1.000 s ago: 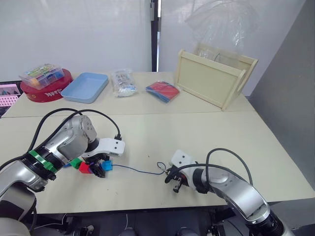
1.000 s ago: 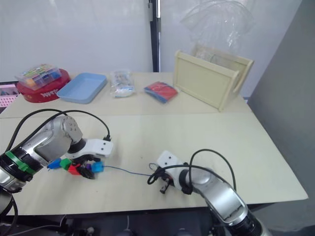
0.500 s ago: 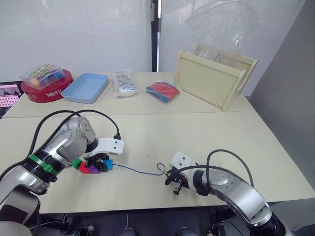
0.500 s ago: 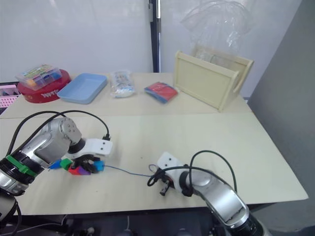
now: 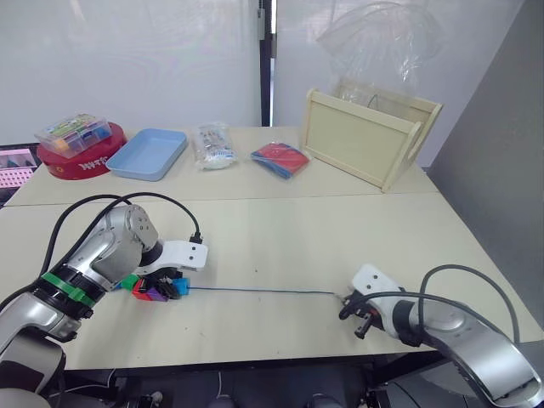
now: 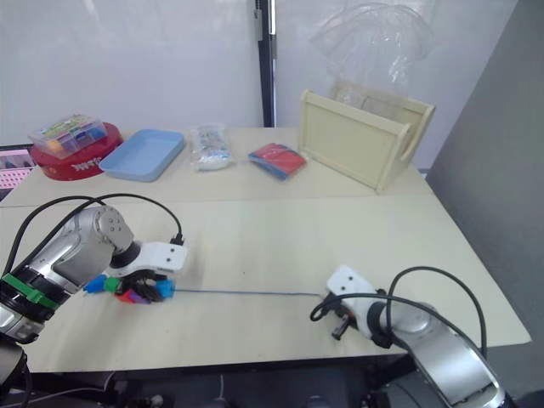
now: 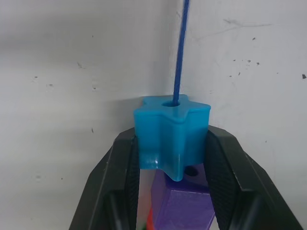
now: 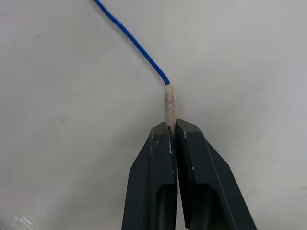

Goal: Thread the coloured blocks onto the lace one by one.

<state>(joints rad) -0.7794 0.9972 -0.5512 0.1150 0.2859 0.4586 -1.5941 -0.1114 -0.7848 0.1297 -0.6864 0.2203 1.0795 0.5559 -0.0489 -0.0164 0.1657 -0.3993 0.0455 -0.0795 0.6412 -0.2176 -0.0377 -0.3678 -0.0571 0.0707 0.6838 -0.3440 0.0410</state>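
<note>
The right claw (image 5: 355, 314), pinching the lace (image 5: 263, 291) by its pale tip, has pulled away to the lower right, so the lace now lies straight across the worktop (image 5: 340, 229). The left claw (image 5: 174, 286) grips the cyan block (image 7: 171, 134) at lower left, lace running through it. That block looks threaded.

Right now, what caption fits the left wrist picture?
Left claw grips the cyan block, lace running through its hole.

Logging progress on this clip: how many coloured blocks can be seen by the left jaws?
5: cyan block clamped in the left gripper on the lace; purple, red, green, blue clustered behind. More may be hidden.
</note>
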